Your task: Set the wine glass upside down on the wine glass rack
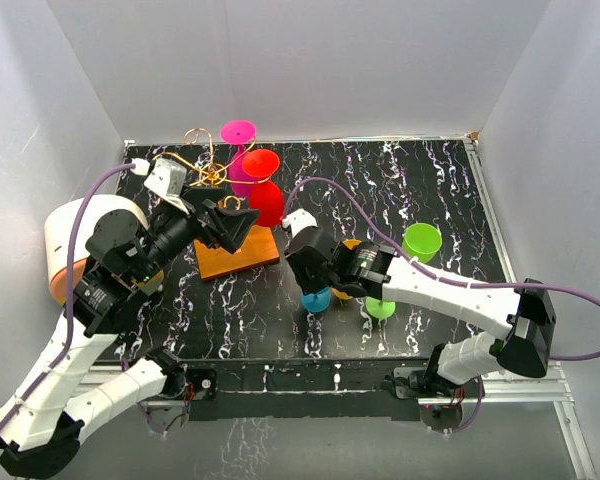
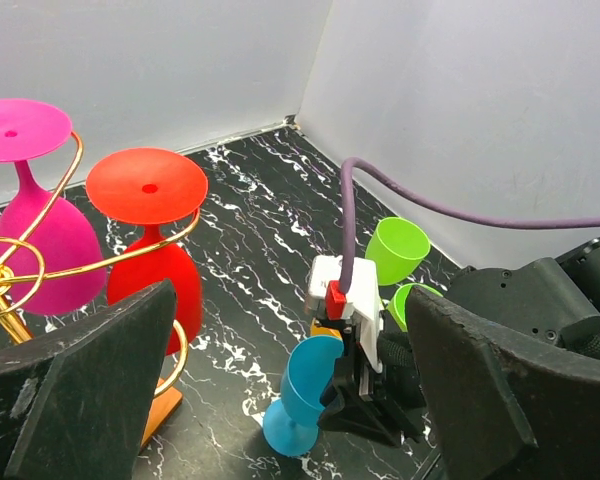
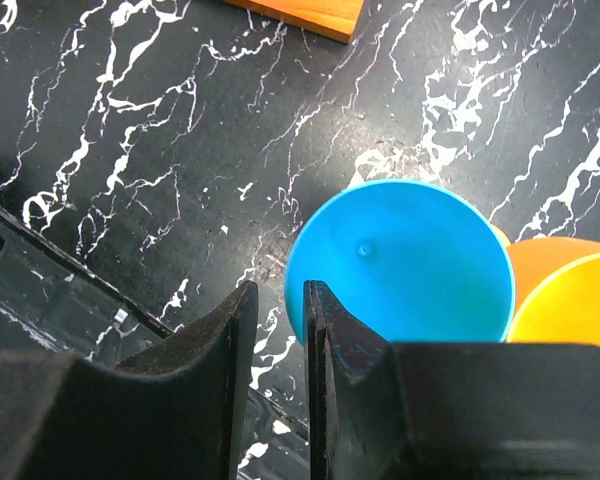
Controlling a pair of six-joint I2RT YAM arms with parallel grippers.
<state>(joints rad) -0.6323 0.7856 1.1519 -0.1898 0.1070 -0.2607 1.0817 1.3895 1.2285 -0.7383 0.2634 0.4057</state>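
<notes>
While the left gripper (image 1: pixel 232 225) hangs with jaws wide apart just beside the rack (image 1: pixel 242 256), whose wire arms carry a pink glass (image 1: pixel 238 135) and a red glass (image 1: pixel 265 200) upside down, the blue glass (image 3: pixel 410 260) stands on the worktop (image 1: pixel 430 180) to the right, apart from the rack. The right gripper (image 3: pixel 280 305) is over it, jaws nearly together astride its rim; whether they pinch the wall I cannot tell. A yellow glass (image 3: pixel 570 300) sits just beside the blue one, with two green glasses (image 1: pixel 421 241) farther right.

The wine glass (image 3: pixel 400 265) sits with its rim between the fingers of the right gripper (image 3: pixel 280 330), another glass (image 3: pixel 570 300) just to its right. The wine glass rack (image 1: pixel 242 255), bearing two glasses (image 2: pixel 145 230), stands ahead-left of the left gripper (image 1: pixel 230 222).
</notes>
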